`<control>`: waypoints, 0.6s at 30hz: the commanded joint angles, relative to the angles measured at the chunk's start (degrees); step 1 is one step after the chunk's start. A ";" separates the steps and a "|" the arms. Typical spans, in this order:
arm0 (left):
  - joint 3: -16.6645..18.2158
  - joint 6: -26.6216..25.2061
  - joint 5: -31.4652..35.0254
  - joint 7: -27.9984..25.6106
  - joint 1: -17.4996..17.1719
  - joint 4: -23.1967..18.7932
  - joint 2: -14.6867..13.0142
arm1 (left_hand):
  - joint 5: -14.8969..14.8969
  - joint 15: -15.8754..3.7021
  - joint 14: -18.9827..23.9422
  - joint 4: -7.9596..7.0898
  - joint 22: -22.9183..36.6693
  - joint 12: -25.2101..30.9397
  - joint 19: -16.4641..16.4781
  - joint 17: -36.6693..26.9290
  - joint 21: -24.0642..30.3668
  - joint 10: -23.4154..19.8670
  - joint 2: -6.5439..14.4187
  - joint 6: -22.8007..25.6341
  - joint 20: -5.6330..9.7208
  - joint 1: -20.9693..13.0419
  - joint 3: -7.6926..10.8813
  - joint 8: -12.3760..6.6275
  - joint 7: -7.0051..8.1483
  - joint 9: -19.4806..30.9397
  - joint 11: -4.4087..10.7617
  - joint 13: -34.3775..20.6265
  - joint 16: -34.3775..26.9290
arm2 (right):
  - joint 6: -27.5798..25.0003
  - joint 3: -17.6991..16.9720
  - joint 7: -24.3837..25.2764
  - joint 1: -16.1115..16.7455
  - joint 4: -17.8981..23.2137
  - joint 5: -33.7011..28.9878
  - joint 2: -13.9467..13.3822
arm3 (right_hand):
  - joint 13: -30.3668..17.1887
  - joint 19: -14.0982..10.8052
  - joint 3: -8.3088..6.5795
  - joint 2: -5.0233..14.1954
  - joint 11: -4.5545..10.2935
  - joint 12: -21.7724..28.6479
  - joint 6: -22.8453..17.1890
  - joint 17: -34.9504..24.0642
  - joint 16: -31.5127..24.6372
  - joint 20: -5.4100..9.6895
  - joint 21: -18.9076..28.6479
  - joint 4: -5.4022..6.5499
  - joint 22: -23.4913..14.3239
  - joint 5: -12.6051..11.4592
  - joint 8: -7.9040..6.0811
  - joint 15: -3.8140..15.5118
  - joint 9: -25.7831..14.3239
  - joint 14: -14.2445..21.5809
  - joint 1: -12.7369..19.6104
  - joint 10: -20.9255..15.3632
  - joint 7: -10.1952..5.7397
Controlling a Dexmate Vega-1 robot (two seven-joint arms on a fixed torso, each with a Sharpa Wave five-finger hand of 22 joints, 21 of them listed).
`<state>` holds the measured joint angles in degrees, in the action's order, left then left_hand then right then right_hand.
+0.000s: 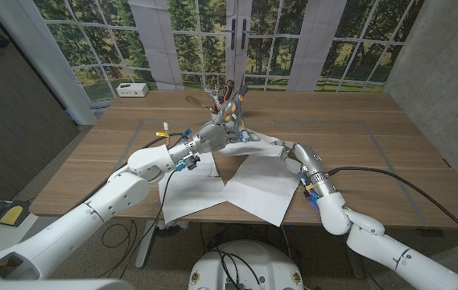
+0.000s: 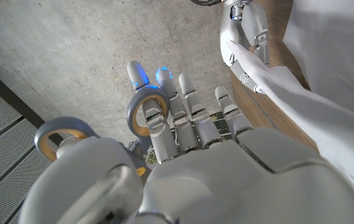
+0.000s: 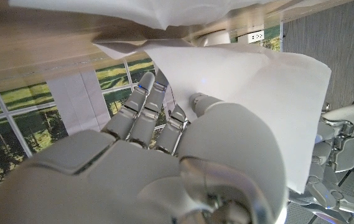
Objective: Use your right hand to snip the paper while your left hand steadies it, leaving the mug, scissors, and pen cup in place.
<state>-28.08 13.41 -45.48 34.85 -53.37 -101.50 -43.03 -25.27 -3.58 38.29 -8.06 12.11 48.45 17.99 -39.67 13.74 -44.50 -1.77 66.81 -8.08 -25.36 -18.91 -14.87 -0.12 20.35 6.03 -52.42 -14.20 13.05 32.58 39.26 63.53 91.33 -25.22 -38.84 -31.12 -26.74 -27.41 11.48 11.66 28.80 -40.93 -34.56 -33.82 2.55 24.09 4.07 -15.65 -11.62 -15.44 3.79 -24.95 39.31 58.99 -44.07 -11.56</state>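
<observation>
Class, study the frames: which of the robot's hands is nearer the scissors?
Left. The left hand holds the scissors, fingers through a handle loop; the right hand sits apart, gripping the paper.

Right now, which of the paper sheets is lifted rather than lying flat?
The back sheet, held up by the right robot hand. The other two, the left sheet and the right sheet, lie flat, nearer the robot.

White sheets of paper lie across a brown wood-grain table. The robot's white-and-grey left hand holds scissors with grey handles lined in tan. The right hand is likewise white and grey. A small white box sits at the table's far edge.
</observation>
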 commanded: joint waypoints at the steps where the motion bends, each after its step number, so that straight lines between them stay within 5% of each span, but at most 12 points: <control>1: 0.00 -0.30 0.30 -0.90 -0.31 -0.82 -0.26 | 0.19 -4.26 0.54 -0.22 0.20 0.34 -0.06 -0.27 0.11 -1.91 0.42 0.07 0.30 0.01 -0.26 -0.47 -0.37 0.20 1.85 -0.04 -0.23 | -0.89 -2.04 2.77 1.12 0.54 3.01 1.42 | -0.76 -0.28 -0.12 0.07 -0.05 0.64 -0.08 -1.35 -0.94 3.74 0.75 -0.31 -0.39 0.21 0.31 9.64 -0.50 0.94 0.40 -0.20 -0.07; 18: -0.48 -0.84 0.41 -0.27 1.27 0.29 0.36 | 0.18 -4.27 0.55 -0.20 0.21 0.39 -0.11 -0.29 0.10 -1.74 0.52 0.12 0.26 0.04 -0.23 -0.54 -0.39 0.31 1.81 -0.24 -0.26 | -4.24 -4.42 7.07 0.72 0.69 2.98 2.70 | -1.87 -0.57 -0.66 0.28 -0.01 1.50 0.35 -3.04 -1.27 3.29 1.88 -0.39 -0.72 0.19 0.66 9.62 -1.20 1.19 0.68 -0.13 0.12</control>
<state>-28.22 13.05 -45.20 34.09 -53.19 -102.01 -43.08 -25.27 -3.79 38.50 -8.06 12.11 48.43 17.99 -39.67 13.74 -44.60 -1.77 66.84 -8.08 -25.36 -18.91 -14.87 -0.08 20.34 5.94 -52.52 -14.20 10.68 29.41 43.55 64.57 92.01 -21.82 -36.77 -32.79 -26.95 -27.65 11.70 11.55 29.89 -40.93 -37.32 -34.79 2.76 25.60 3.83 -16.11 -11.62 -15.00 3.79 -25.92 39.92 59.22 -43.97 -11.56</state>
